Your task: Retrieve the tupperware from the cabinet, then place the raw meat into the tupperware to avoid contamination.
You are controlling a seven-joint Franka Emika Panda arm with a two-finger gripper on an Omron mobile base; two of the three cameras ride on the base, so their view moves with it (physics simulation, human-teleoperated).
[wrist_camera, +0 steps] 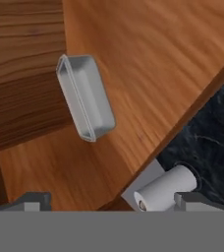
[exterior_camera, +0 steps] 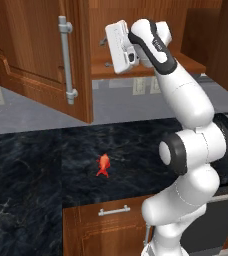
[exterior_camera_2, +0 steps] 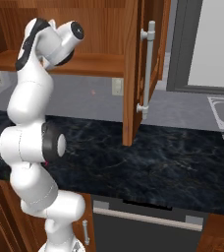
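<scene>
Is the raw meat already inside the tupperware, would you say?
No, the raw meat lies on the dark counter, while the tupperware sits on the cabinet shelf.

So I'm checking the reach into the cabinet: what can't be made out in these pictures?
- Right base view: the arm blocks the shelf where the tupperware lies.

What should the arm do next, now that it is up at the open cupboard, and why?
Probably ease forward toward the tupperware, so the open gripper comes around it. In the hand view it lies untouched on the wooden shelf ahead of the fingertips, and the raw meat waits on the dark counter.
</scene>
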